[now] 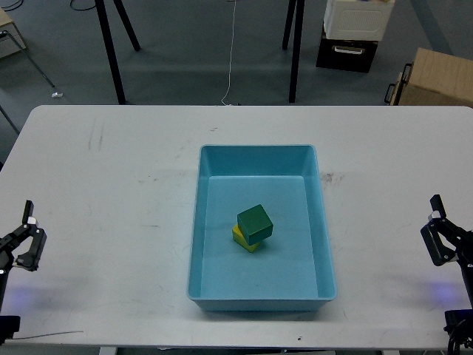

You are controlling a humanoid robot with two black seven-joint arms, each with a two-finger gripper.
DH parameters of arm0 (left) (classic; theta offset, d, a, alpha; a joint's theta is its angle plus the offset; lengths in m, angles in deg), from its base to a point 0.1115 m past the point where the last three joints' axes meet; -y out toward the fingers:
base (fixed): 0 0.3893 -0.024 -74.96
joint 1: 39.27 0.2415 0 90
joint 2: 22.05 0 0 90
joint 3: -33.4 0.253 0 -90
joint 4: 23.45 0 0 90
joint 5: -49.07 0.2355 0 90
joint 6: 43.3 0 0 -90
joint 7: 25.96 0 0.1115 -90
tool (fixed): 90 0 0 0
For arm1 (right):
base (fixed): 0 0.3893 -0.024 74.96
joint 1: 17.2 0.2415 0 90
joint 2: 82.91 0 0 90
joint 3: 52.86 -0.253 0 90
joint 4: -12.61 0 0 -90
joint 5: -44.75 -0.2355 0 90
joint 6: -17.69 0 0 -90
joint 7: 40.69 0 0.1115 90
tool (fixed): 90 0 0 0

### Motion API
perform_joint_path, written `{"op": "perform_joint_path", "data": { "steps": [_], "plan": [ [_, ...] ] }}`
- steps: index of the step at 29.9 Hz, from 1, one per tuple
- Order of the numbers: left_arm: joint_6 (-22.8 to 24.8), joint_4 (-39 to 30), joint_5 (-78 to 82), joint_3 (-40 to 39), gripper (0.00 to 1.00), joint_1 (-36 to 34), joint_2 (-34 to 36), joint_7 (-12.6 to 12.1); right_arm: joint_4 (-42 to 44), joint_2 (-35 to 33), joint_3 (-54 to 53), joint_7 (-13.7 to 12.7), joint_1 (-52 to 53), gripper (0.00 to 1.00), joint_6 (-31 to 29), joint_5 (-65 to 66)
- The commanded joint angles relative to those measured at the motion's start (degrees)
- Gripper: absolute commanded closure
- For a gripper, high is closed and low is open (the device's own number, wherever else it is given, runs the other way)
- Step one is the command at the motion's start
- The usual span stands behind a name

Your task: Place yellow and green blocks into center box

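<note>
A green block point(254, 222) rests on top of a yellow block point(244, 240) inside the light blue box point(256, 149) at the table's middle. Only a corner of the yellow block shows under the green one. My left gripper point(29, 231) is at the table's lower left edge, open and empty, far from the box. My right gripper point(436, 225) is at the lower right edge, open and empty, also far from the box.
The white table point(111, 192) carries only the box. Behind the table stand black stand legs point(295, 52), a cardboard box point(436, 78) at the right and a white container on a dark crate point(351, 33).
</note>
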Motion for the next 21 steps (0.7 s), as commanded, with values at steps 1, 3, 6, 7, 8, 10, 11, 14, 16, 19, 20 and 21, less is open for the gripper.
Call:
{"op": "perform_joint_path", "data": {
  "steps": [1, 3, 6, 7, 8, 10, 11, 14, 16, 19, 20, 21],
  "plan": [
    [-0.01, -1.77, -1.48, 6.69, 0.0, 4.75, -2.33, -0.84, -1.74, -1.65, 0.69, 0.08, -2.79, 0.0, -1.18, 0.02],
    [-0.01, -1.68, -1.47, 8.98, 0.0, 5.2, -2.94, -0.75, -1.83, -2.45, 2.18, 0.17, -4.03, 0.0, -1.27, -0.07],
    [-0.01, -1.51, -1.47, 10.48, 0.0, 5.9, -3.12, -0.66, -2.35, -3.15, 3.33, 0.61, -5.17, 0.0, -1.35, -0.33],
    [-0.01, -1.51, -1.47, 10.83, 0.0, 5.99, -3.03, -0.66, -2.36, -3.33, 3.51, 0.7, -5.61, 0.0, -1.36, -0.33],
    [-0.01, -1.51, -1.47, 11.27, 0.0, 5.99, -3.03, -0.66, -2.44, -3.5, 3.51, 0.79, -5.79, 0.0, -1.36, -0.33],
    [-0.01, -1.59, -1.56, 11.63, 0.0, 6.08, -3.03, -0.66, -2.36, -3.59, 3.33, 0.79, -6.05, 0.0, -1.36, -0.33],
    [-0.01, -1.51, -1.48, 11.71, 0.0, 6.08, -3.03, -0.66, -2.44, -3.76, 3.07, 0.88, -6.31, 0.0, -1.44, -0.33],
    [-0.01, -1.16, -1.47, 12.76, 0.0, 6.08, -2.95, -0.66, -2.36, -4.21, 2.81, 1.75, -7.72, 0.0, -2.93, -0.51],
    [-0.01, -0.37, -1.39, 14.34, 0.0, 5.38, -2.95, -0.66, -2.44, -4.21, 3.24, 3.94, -8.16, 0.0, -3.08, -0.68],
    [-0.01, -0.45, -1.39, 16.02, 0.0, 4.94, -2.95, -0.58, -2.44, -4.12, 3.68, 5.88, -8.25, 0.0, -3.08, -0.77],
    [-0.01, -0.45, -1.39, 16.02, 0.0, 4.94, -2.95, -0.58, -2.44, -4.12, 3.68, 5.97, -8.25, 0.0, -3.08, -0.77],
    [-0.01, -0.45, -1.39, 16.02, 0.0, 5.02, -2.95, -0.49, -2.44, -4.12, 3.77, 5.97, -8.25, 0.0, -3.08, -0.77]
  ]
}}
